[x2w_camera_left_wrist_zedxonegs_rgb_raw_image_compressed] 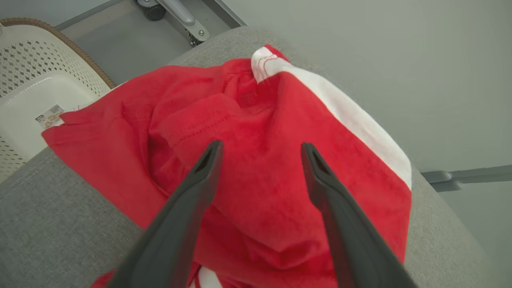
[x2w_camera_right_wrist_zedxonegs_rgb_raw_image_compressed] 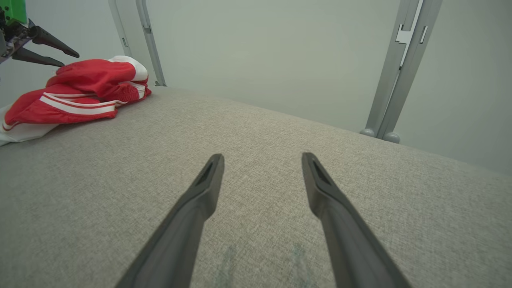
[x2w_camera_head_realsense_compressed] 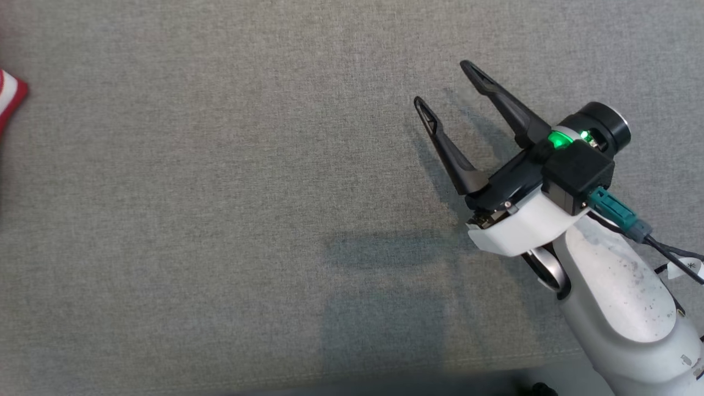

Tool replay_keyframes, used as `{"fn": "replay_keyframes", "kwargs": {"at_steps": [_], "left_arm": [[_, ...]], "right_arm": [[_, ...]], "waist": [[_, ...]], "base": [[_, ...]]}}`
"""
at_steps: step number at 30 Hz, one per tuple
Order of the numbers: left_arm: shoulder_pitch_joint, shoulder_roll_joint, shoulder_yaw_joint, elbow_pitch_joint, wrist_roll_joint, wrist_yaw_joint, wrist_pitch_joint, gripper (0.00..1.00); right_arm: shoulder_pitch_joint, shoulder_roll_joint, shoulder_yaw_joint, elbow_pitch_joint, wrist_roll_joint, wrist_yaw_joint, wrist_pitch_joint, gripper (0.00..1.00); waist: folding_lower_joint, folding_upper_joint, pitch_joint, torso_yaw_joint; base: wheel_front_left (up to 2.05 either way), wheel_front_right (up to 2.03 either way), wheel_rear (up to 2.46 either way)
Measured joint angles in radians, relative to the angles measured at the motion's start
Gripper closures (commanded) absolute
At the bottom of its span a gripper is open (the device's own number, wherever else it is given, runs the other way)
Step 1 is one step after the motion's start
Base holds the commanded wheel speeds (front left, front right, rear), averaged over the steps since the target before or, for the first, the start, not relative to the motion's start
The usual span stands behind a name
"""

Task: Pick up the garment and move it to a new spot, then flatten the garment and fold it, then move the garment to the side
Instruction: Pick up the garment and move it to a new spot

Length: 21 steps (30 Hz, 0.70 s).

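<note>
Opening step, the pick-up, not yet made. Red-and-white garment (x2w_camera_head_realsense_compressed: 8, 96) bunched at the bench's (x2w_camera_head_realsense_compressed: 220, 220) 9 o'clock edge, under the spread left pincer (x2w_camera_left_wrist_zedxonegs_rgb_raw_image_compressed: 260, 148). Right pincer (x2w_camera_head_realsense_compressed: 441, 82) spread and empty toward 3 o'clock. Next: lowering the left, pinching a thick fold.

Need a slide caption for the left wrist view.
Open left gripper aimed at crumpled red garment with white stripe on grey fabric surface.
</note>
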Motion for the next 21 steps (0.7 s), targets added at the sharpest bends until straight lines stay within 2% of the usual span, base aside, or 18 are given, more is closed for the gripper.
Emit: {"fn": "replay_keyframes", "kwargs": {"at_steps": [7, 8, 9, 10, 16, 21], "left_arm": [[-0.005, 0.0, 0.011, 0.046, 0.0, 0.009, -0.014, 0.0], [-0.01, 0.0, 0.013, 0.05, 0.0, 0.008, -0.016, 0.51], [-0.015, 0.0, 0.016, 0.054, 0.0, 0.008, -0.023, 0.73], [-0.018, 0.001, 0.016, 0.056, 0.0, 0.006, -0.031, 1.0], [-0.059, 0.005, 0.014, 0.059, 0.0, -0.017, -0.078, 1.0], [-0.095, 0.04, -0.027, 0.029, 0.027, -0.074, -0.114, 1.0]], "right_arm": [[-0.052, 0.0, -0.003, 0.014, -0.009, 0.0, 0.0, 0.0], [-0.056, 0.001, -0.004, 0.016, -0.009, 0.0, 0.0, 0.0], [-0.06, 0.003, -0.003, 0.018, -0.009, 0.0, 0.0, 0.0], [-0.063, 0.005, -0.004, 0.02, -0.009, 0.0, 0.0, 0.0], [-0.071, 0.01, -0.008, 0.04, -0.008, 0.0, 0.0, 0.0], [-0.071, 0.027, -0.014, 0.062, -0.007, 0.0, 0.0, 0.0]], "waist": [[0.0001, 0.0, 0.082, -0.02], [0.0001, 0.0, 0.09, -0.022], [0.0001, 0.0, 0.095, -0.024], [0.0001, 0.0, 0.1, -0.027], [0.0001, 0.0, 0.096, -0.033], [0.0, 0.0, 0.074, -0.034]], "base": [[0.0, 0.0, 0.0], [0.0, 0.0, 0.0], [0.0, 0.0, 0.0], [0.0, 0.0, 0.0], [0.0, 0.0, 0.0], [0.0, 0.0, 0.0]]}}
